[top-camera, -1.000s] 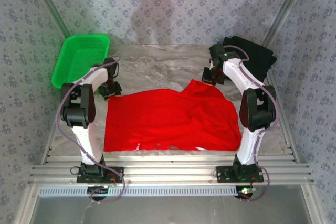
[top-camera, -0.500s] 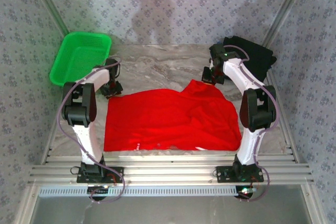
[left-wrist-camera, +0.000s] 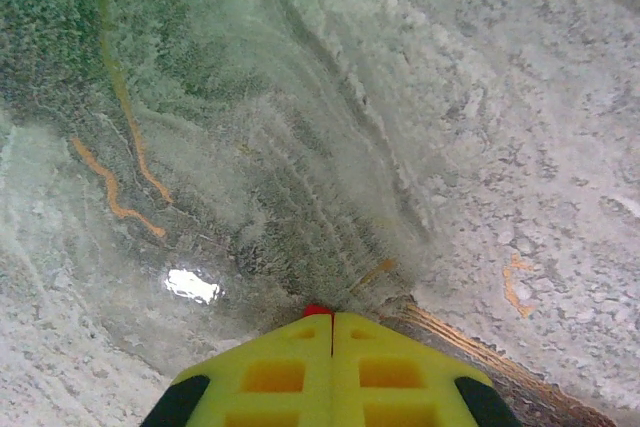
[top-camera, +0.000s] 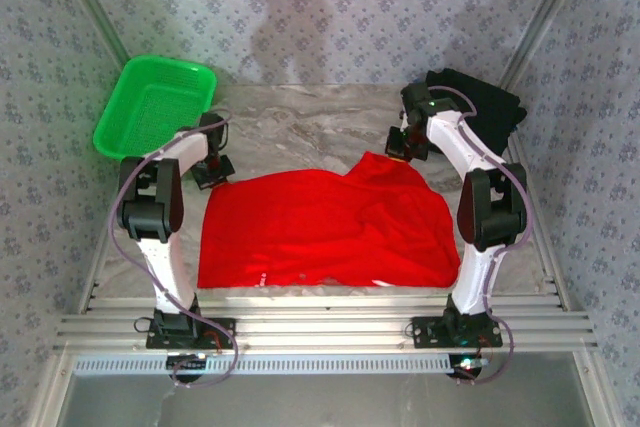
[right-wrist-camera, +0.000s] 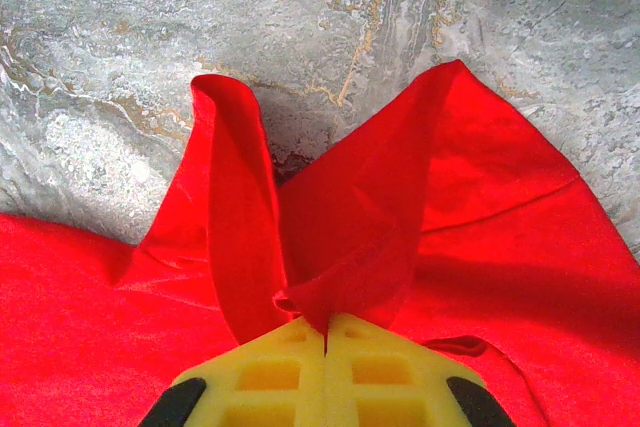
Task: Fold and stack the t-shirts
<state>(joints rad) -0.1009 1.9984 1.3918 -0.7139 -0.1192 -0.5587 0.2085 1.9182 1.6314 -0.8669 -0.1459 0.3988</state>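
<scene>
Scene: we look down on a marbled counter [top-camera: 300,127] w/ two arms bolted at its near edge.
Red t-shirt [top-camera: 320,232]: spread mostly flat mid-counter between the arms. Its long axis runs left-right and its right half is wrinkled.
Left fingers [top-camera: 213,171]: at the shirt's far-left corner. In the wrist view the left fingers [left-wrist-camera: 325,335] are clenched, w/ just a sliver of red pinched at the tips.
Right fingers [top-camera: 400,145]: at the shirt's far-right corner. In the wrist view the right fingers [right-wrist-camera: 318,337] are clamped on a bunched peak of red cloth, w/ flaps standing up on either side.
Key relation: from both pairs of fingers the bulk of the shirt lies back toward the arm bases. The held edge is the far long edge, approx. parallel to the near one.
Nearer arm: each arm sits at its own corner, so we see no need to cross over.
Next move (our guess): bring the far edge toward the near edge, both sides together, to fold along the long axis.
Risk (our guess): the left pinch looks thin and may slip.
Black t-shirt [top-camera: 478,107]: dark heap at the counter's far-right corner, behind the right arm, apart from the red one.
Green basket [top-camera: 155,107]: far left, apart from the shirt.
</scene>
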